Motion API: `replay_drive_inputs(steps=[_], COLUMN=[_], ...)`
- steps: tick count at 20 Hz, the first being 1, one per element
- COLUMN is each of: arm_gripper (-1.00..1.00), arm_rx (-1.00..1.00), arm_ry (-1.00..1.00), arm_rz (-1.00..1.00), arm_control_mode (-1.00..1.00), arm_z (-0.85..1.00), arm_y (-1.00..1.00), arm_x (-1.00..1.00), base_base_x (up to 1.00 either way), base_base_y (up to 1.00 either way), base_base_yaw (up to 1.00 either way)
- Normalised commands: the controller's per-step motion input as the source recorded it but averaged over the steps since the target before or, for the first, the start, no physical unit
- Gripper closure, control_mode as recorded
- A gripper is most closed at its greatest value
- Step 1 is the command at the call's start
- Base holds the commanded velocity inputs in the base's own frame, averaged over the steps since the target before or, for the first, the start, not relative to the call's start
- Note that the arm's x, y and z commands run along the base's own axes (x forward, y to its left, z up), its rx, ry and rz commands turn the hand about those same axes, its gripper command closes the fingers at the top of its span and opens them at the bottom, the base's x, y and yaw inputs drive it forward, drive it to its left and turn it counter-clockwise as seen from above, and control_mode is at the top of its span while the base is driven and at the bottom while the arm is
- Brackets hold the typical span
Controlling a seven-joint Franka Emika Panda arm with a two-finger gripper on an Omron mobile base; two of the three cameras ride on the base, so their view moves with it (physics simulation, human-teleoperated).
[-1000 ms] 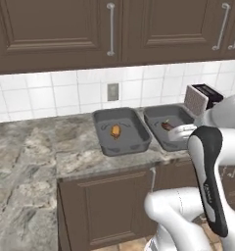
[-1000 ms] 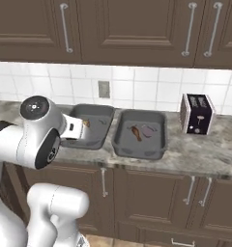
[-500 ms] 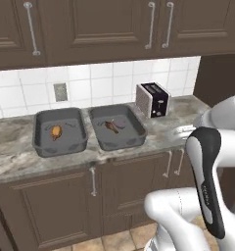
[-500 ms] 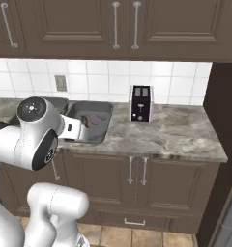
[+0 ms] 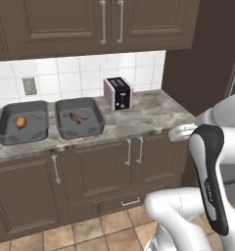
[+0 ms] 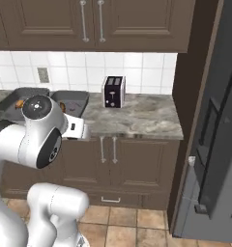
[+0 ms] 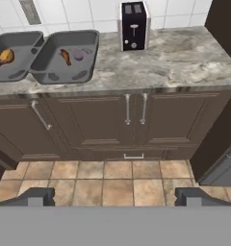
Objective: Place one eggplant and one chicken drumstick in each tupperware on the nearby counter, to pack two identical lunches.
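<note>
Two dark grey tupperwares stand side by side at the left end of the counter. The left tupperware holds a golden-orange chicken drumstick. In the right tupperware lie a reddish-brown drumstick and a pale purple eggplant. The left base view shows the same tubs with the drumsticks. My gripper is open and empty. It hangs out in front of the lower cabinets, over the floor, well back from the tubs.
A ribbed silver-black toaster stands on the counter right of the tubs. Dark brown cabinet doors with silver handles run below. A tall dark unit closes off the right end. Tan floor tiles lie beneath the hand.
The whole scene has slid left in both base views as the base drove right along the counter; the tall dark unit came into view. The jaws stayed open.
</note>
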Motion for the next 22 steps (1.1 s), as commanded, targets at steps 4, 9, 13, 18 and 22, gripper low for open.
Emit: replay_drive_inputs(steps=[4, 9, 13, 18, 22], arm_gripper=[-1.0, -1.0, -1.0, -1.0, -1.0], arm_rx=[0.0, 0.0, 0.0, 0.0, 0.0], arm_ry=[0.0, 0.0, 0.0, 0.0, 0.0], arm_rz=[0.0, 0.0, 0.0, 0.0, 0.0], arm_control_mode=[1.0, 1.0, 1.0, 1.0, 1.0], arm_z=[0.0, 0.0, 0.0, 0.0, 0.0], arm_y=[0.0, 0.0, 0.0, 0.0, 0.0], arm_x=[0.0, 0.0, 0.0, 0.0, 0.0], base_base_x=[-1.0, -0.84, -0.56, -0.09, 0.03], base_base_y=[0.0, -0.39, -0.7, -0.95, -1.0], base_base_yaw=[0.0, -0.01, -0.03, -0.05, -0.06])
